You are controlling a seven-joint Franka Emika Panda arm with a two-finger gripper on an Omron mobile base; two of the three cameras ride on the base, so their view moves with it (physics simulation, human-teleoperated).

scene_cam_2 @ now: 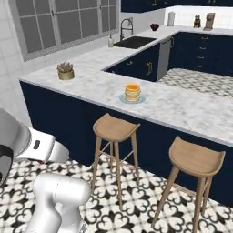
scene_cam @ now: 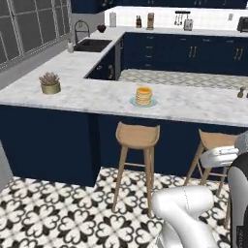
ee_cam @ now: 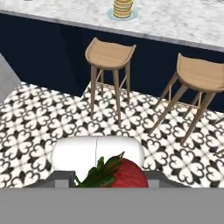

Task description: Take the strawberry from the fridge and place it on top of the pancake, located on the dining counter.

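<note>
In the hand view the red strawberry (ee_cam: 124,175) with green leaves sits low, right in front of the camera. My gripper (ee_cam: 109,180) is shut on it, a grey finger (ee_cam: 61,178) showing on either side. The pancake (scene_cam: 143,96) (scene_cam_2: 132,93) (ee_cam: 123,8) is a short golden stack on a pale-blue plate (scene_cam: 133,102). It stands on the white marble dining counter (scene_cam: 193,104) (scene_cam_2: 182,109) (ee_cam: 175,22), ahead of and lower than the gripper. The fridge is out of view.
Two wooden stools (ee_cam: 109,54) (ee_cam: 201,74) stand against the counter's navy base, between me and the pancake. A potted plant (scene_cam: 50,83) sits on the counter's left end. A sink (scene_cam: 92,45) lies further back. The floor is patterned tile.
</note>
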